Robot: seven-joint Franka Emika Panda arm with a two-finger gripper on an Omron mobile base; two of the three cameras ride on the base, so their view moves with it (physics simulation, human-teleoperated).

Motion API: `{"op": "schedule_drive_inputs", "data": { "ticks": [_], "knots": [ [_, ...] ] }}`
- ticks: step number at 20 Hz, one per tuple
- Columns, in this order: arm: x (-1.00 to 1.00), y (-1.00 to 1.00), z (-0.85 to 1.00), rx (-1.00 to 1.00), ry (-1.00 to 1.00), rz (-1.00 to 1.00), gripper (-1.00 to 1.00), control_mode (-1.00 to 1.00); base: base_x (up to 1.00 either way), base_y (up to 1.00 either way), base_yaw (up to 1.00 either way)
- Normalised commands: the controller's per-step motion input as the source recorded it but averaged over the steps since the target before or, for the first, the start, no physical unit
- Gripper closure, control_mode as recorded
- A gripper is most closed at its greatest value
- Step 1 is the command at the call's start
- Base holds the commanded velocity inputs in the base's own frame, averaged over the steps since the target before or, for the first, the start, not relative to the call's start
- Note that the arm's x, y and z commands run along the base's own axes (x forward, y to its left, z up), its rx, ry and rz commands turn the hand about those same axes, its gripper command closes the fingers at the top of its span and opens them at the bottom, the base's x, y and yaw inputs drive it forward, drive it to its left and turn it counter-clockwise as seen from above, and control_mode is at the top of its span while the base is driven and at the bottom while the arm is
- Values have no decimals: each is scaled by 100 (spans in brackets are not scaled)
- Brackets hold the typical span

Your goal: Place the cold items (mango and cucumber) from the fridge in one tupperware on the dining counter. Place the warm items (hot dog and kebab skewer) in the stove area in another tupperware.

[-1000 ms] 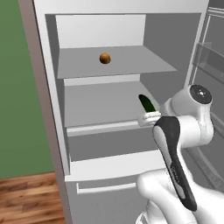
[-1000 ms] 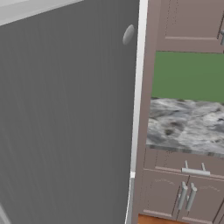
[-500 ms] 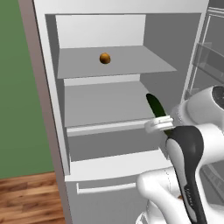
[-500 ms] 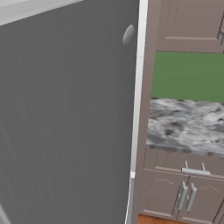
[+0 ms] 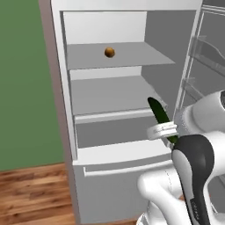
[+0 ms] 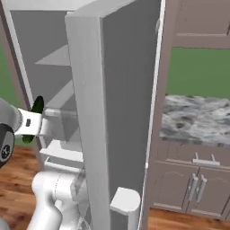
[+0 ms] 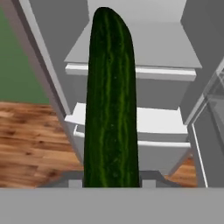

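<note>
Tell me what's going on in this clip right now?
The robot arm is at the open fridge with the cucumber clamped in its gripper, the dark green rod sticking up and out past the fingers, in front of the shelves. The mango sits alone on the upper shelf, not yet collected.

The cucumber (image 7: 111, 100) looks glossy, its skin streaked dark green. The fridge (image 5: 114, 94) shelves are smooth matt grey; the floor (image 5: 30, 193) is wood.
</note>
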Motion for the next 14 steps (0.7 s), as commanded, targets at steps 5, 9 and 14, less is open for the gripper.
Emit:
{"op": "schedule_drive_inputs", "data": {
  "ticks": [5,9,14],
  "knots": [
    [0,0,0,0,0,0,100,100,-42,84,-22],
    [0,0,0,0,0,0,100,100,-38,82,-85],
    [0,0,0,0,0,0,100,100,-32,69,-100]
  ]
}}
